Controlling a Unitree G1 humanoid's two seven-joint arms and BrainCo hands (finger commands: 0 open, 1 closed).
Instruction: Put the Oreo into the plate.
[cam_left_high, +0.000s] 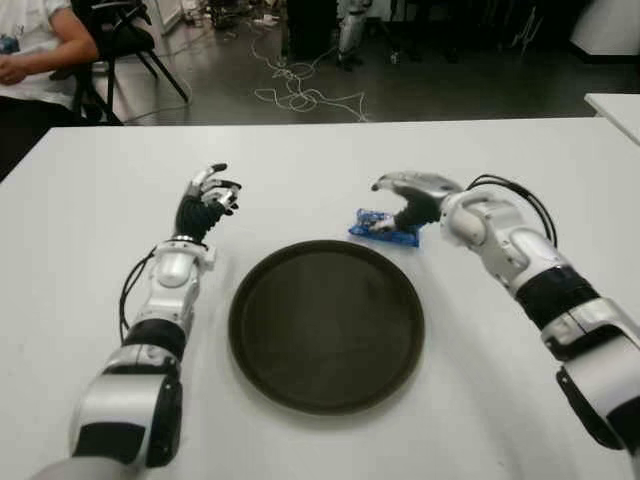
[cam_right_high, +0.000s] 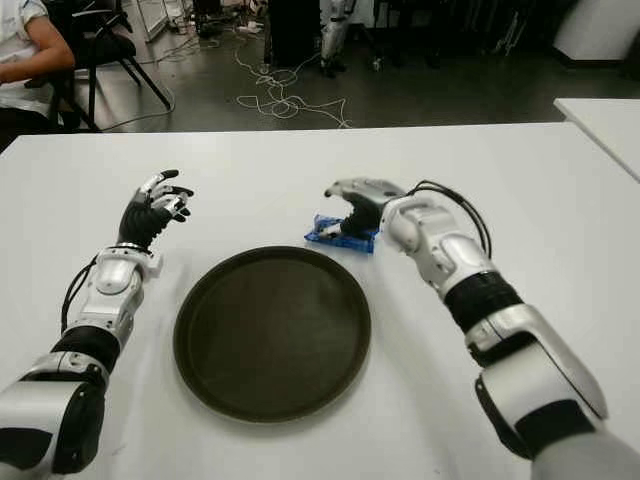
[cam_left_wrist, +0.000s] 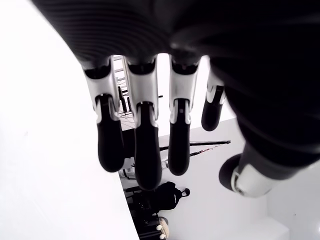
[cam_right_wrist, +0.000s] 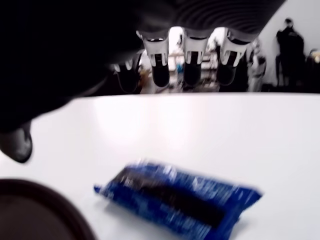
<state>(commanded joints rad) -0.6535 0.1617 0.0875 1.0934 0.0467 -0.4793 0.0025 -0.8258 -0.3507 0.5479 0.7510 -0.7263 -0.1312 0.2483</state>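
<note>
A: Why is the right hand (cam_left_high: 392, 212) poised there?

B: To grasp the Oreo (cam_right_wrist: 177, 197) lying on the table (cam_left_high: 400, 160) just beyond the plate (cam_left_high: 326, 325) — its fingers spread above, holding nothing.

A: And the wrist view?

B: It shows clear space, probably no contact. The left hand (cam_left_high: 207, 198) hovers relaxed, empty, left of the plate.

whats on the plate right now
Nothing shows on the plate; its dark surface is bare. The Oreo pack lies on the table beyond its rim, under the open right hand.
</note>
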